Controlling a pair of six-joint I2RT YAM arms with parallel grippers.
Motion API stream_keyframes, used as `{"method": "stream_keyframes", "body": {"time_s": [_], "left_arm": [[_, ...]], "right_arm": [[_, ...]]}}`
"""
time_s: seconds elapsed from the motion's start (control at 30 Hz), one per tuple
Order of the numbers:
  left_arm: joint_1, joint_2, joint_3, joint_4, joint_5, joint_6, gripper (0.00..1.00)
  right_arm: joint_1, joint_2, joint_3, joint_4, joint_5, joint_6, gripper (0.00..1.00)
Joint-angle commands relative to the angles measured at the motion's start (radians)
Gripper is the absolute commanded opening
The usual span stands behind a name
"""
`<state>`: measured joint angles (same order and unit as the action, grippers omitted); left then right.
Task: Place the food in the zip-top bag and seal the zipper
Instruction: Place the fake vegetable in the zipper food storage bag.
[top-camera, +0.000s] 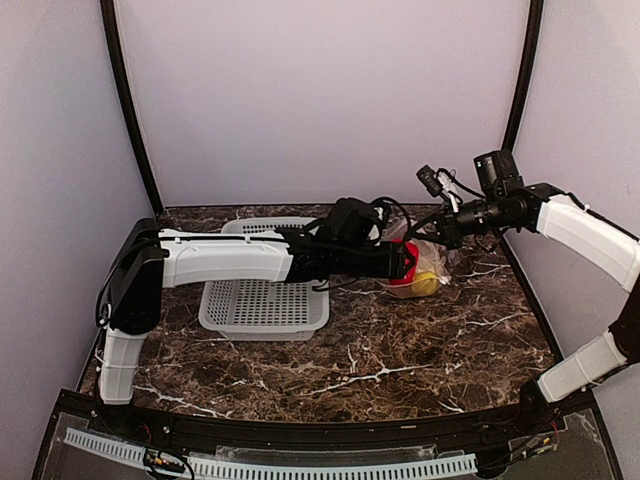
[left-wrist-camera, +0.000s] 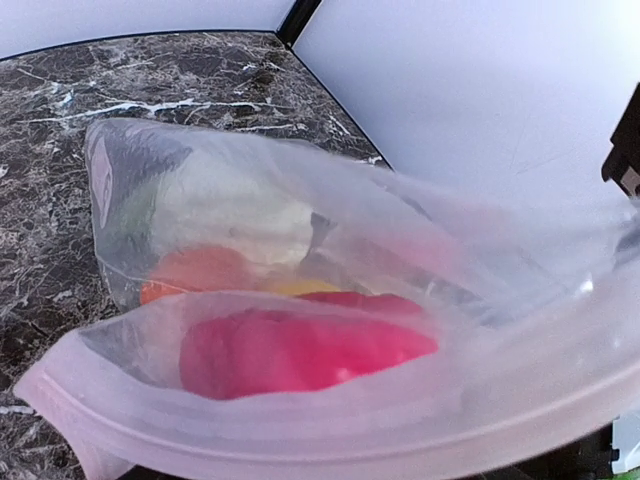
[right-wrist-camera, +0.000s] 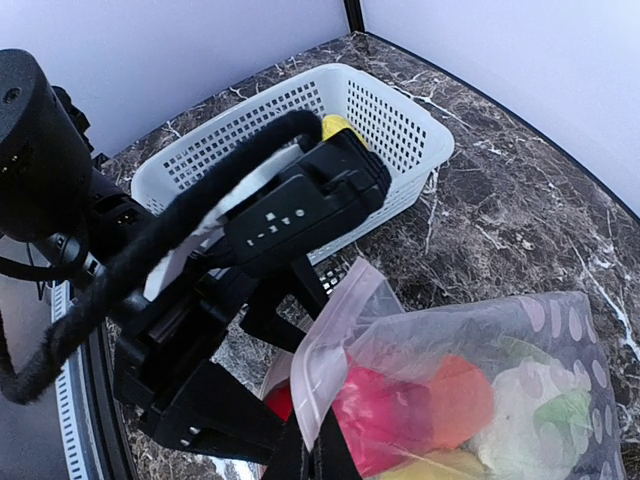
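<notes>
The bag (top-camera: 432, 262) lies on the surface (top-camera: 400, 370) just right of the basket (top-camera: 265, 300), its mouth turned toward the basket. The right claw (top-camera: 440, 235) is clenched on the bag's raised mouth edge. The left claw (top-camera: 405, 264) sits at that mouth; what it grips cannot be told. A red piece (left-wrist-camera: 300, 350), an orange piece (right-wrist-camera: 458, 395) and a pale cabbage piece (left-wrist-camera: 235, 215) are in the bag. A yellow piece (right-wrist-camera: 335, 127) is in the basket.

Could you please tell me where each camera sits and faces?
Top external: above, behind; looks down at the dark marble table; left arm, right arm show.
Left wrist: faces into the clear dotted zip-top bag; no fingers visible.
Right wrist: looks across the bag toward the white mesh basket; left arm shows.
Shared: the bag, in all three.
</notes>
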<state>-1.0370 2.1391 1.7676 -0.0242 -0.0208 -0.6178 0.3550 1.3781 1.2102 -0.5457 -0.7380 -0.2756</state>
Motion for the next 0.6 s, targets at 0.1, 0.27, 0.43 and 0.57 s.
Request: {"method": "stream_keyframes", "body": {"time_s": [0.1, 0.27, 0.43, 0.57], "left_arm": [[0.002, 0.044, 0.092, 0.002, -0.107, -0.099, 0.32], [0.015, 0.062, 0.091, 0.052, -0.108, -0.199, 0.50], [0.029, 0.062, 0.091, 0.071, -0.041, -0.271, 0.65], [0.027, 0.032, 0.074, 0.073, -0.003, -0.306, 0.70]], "right_arm": [[0.001, -0.011, -0.003, 0.029, -0.095, 0.010, 0.00], [0.001, -0.013, -0.001, 0.028, -0.103, 0.018, 0.00], [0.001, -0.024, 0.000, 0.030, -0.084, 0.023, 0.00], [-0.001, -0.021, 0.001, 0.033, -0.066, 0.023, 0.00]]}}
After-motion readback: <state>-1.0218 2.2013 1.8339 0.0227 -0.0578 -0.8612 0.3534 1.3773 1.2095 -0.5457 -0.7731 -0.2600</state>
